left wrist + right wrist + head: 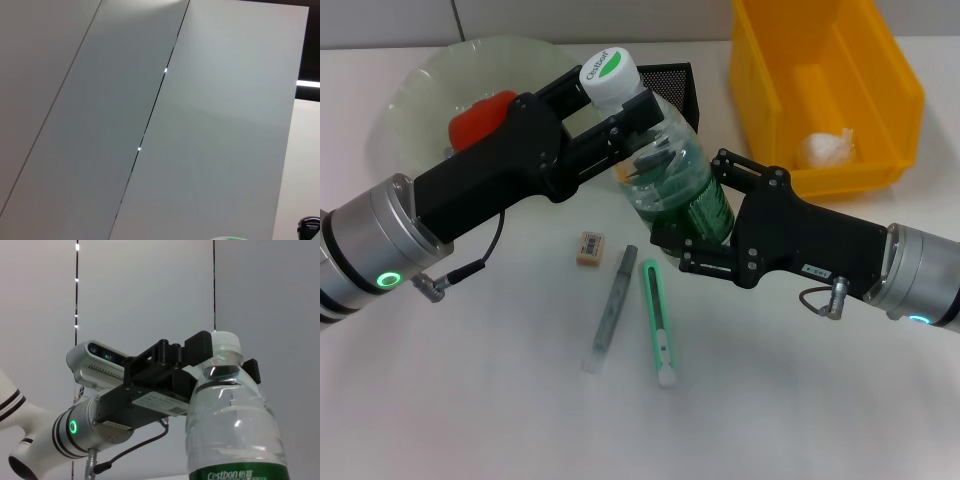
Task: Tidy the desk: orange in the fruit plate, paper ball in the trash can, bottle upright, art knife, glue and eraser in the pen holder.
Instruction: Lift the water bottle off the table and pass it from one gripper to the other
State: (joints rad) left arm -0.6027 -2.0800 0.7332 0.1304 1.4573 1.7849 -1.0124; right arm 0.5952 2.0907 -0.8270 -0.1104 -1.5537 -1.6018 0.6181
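Bottle (670, 170) upright, cap topmost

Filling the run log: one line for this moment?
bottle upright | left gripper at neck | right gripper at base | orange in fruit plate

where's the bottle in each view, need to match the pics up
Head view: the bottle stands at centre, neck held by the left gripper, lower body by the right gripper.
Left wrist view: only a sliver of its white cap at the bottom edge.
Right wrist view: large at lower right, left gripper at its neck.
Shared landmark: the white cap.
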